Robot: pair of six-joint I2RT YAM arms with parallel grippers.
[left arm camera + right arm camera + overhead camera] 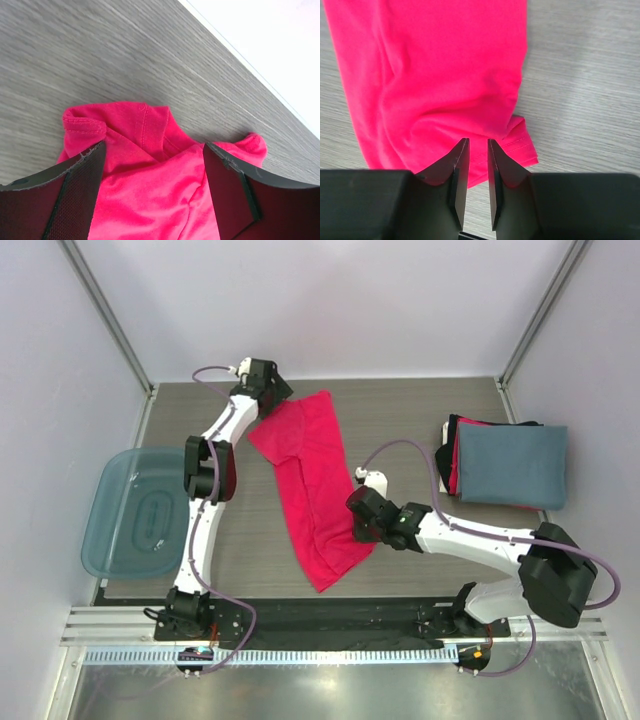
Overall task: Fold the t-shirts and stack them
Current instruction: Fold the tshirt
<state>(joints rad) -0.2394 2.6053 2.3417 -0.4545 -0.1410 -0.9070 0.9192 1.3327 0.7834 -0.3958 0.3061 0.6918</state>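
Note:
The bright pink-red t-shirt lies folded into a long strip down the middle of the table. My left gripper is at its far end, open wide, with the fingers either side of the bunched collar end. My right gripper is at the shirt's near right edge. Its jaws stand a narrow gap apart over the hem, which lies flat on the table. The slate blue-grey shirt lies folded on top of a stack at the right, with red and black edges under it.
A translucent blue plastic bin stands at the left edge of the table. The folded stack takes up the far right. Wood-grain tabletop shows between the shirt and the stack. White walls close in the back and sides.

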